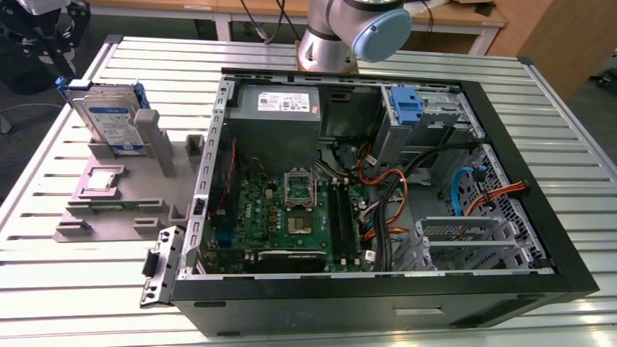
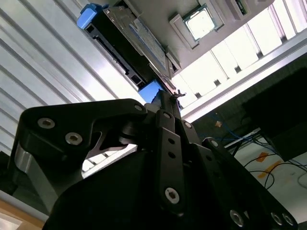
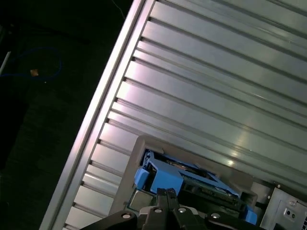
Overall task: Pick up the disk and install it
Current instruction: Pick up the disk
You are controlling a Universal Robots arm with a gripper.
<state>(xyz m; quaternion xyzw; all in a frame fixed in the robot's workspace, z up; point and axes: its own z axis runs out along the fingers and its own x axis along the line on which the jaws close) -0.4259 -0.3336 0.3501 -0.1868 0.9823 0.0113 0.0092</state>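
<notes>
**Disk on edge in its stand, pincer empty close by**

The slatted desk (image 1: 58,289) carries an open case (image 1: 386,303) lying on its side, likely so its bays can be reached from above. At nine o'clock of the case sits a grey stand (image 1: 115,210). The disk (image 1: 109,119) stands on edge in it, at ten o'clock in the exterior view, apparently so its upper edge is free for a grasp. In the first wrist view the pincer (image 3: 165,193) is narrow, tips together, holding nothing, near the disk but not touching it.
</notes>
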